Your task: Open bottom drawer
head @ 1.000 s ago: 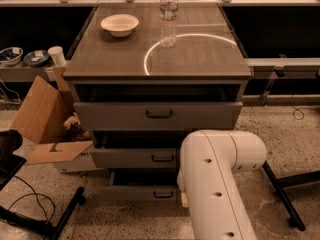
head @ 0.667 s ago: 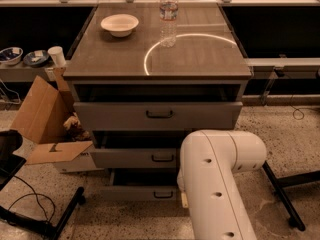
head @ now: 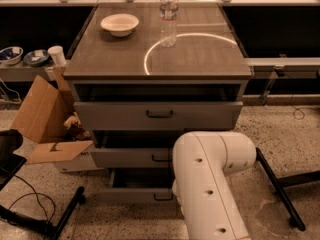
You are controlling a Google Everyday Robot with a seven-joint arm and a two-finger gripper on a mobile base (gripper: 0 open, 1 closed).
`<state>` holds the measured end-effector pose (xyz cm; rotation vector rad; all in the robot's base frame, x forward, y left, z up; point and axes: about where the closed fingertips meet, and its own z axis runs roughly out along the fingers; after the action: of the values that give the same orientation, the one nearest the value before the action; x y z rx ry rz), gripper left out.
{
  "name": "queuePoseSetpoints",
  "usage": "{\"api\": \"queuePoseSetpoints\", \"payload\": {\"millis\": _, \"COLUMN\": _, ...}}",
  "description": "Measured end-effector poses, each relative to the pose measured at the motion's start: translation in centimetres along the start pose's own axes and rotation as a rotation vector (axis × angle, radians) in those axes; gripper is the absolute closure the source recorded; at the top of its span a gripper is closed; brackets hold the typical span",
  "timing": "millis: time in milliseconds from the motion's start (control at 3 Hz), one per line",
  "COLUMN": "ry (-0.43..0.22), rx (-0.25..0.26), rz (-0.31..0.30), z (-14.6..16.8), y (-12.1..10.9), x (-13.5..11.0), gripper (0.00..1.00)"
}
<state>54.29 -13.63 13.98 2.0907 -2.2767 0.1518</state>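
Observation:
The bottom drawer [head: 135, 194] is the lowest grey front of the three-drawer cabinet. It stands pulled out a little, with a dark gap [head: 142, 178] above its front. Its small black bar handle [head: 163, 197] shows just left of my arm. My white arm [head: 212, 184] fills the lower middle and covers the right part of the bottom and middle drawers. My gripper is not in view; it is hidden behind or below the arm.
The middle drawer [head: 125, 157] and top drawer [head: 157, 115] also stand slightly out. A bowl [head: 120, 24] and a water bottle [head: 168, 15] sit on the cabinet top. An open cardboard box [head: 45, 119] stands at the left, and black stand legs [head: 277, 189] at the right.

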Motion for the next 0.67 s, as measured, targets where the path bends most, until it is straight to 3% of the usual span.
{"api": "queuePoseSetpoints", "payload": {"millis": 667, "ry": 0.0, "rx": 0.0, "rz": 0.0, "z": -1.29, "y": -0.14, "x": 0.16, "gripper": 0.85}}
